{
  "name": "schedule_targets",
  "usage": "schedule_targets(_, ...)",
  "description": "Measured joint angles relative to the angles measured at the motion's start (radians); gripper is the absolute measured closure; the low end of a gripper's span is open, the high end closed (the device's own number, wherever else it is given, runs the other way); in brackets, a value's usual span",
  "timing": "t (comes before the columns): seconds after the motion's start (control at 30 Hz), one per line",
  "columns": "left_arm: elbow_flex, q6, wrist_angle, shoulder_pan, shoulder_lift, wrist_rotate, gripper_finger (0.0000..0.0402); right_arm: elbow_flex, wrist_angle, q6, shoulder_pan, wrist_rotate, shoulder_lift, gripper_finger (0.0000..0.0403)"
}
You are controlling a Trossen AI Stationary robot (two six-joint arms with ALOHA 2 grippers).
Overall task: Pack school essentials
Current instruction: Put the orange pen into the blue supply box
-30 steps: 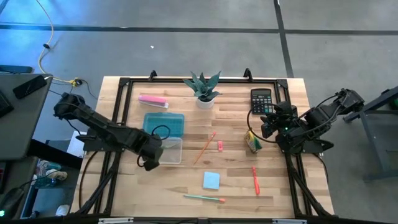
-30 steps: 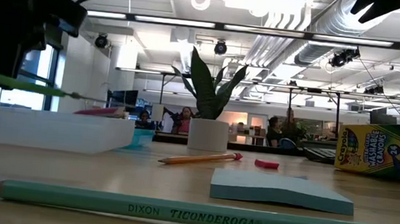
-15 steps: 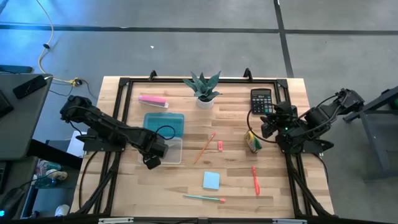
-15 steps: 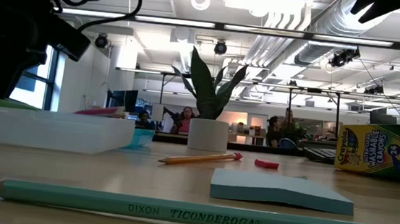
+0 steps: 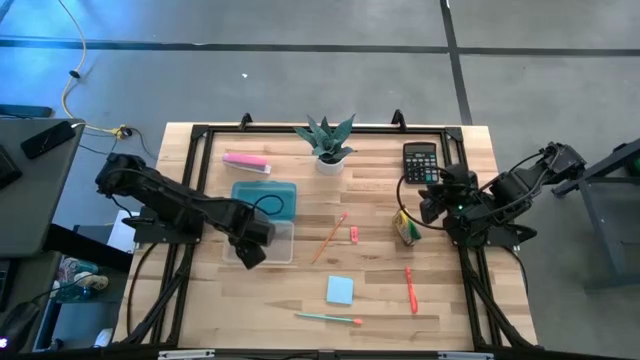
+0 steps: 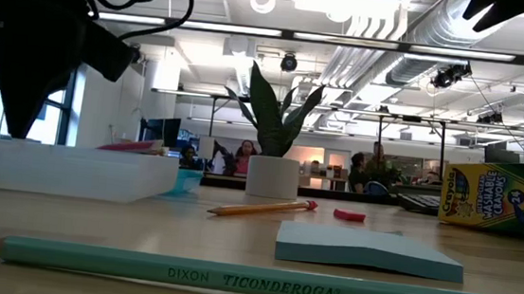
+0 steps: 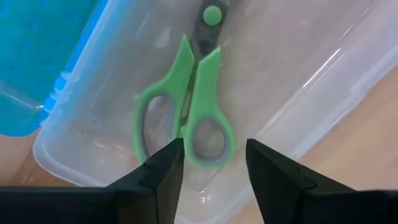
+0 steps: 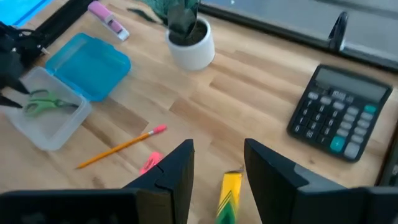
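Observation:
The green-handled scissors (image 7: pixel 186 112) lie flat on the floor of the clear box (image 5: pixel 278 243), whose blue lid (image 5: pixel 265 200) lies open on its far side. My left gripper (image 7: pixel 211 155) hangs open just above the scissors' handles, pointing down and touching nothing. At the table's right, my right gripper (image 8: pixel 214 165) stays raised and open above the crayon box (image 5: pixel 404 228). On the bare wood lie the orange pencil (image 5: pixel 329 237), pink eraser (image 5: pixel 353 234), blue sticky-note pad (image 5: pixel 339 290), red pen (image 5: pixel 410 290) and teal pencil (image 5: pixel 328 318).
A potted plant (image 5: pixel 328 145) stands at the far middle. The black calculator (image 5: pixel 420 162) lies at the far right and a long pink bar (image 5: pixel 246 161) at the far left. A black frame (image 5: pixel 196 160) runs around the table's edges.
My left gripper has stayed over the clear box and sunk a little. The scissors, which it held level above the box, have gone down with it. It has let go of them, and they now lie in the box.

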Motion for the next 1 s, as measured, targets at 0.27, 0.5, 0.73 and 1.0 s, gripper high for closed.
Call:
schedule_targets(0.27, 0.039, 0.000, -0.003, 0.007, -0.096, -0.004, 0.0249, 0.000, 0.139, 0.062, 0.001, -0.196, 0.023, 0.0269)
schedule_targets(0.5, 0.118, 0.003, -0.002, 0.005, -0.207, -0.126, 0.0257, -0.001, 0.201, 0.135, 0.003, -0.398, 0.117, 0.0269)
schedule_targets(0.73, 0.134, 0.044, 0.034, 0.013, -0.292, -0.220, 0.0257, -0.001, 0.227, 0.223, 0.070, -0.547, 0.246, 0.0269)
schedule_targets(1.0, 0.135, 0.141, 0.111, 0.048, -0.342, -0.230, 0.0257, -0.001, 0.328, 0.388, 0.172, -0.605, 0.361, 0.0269)
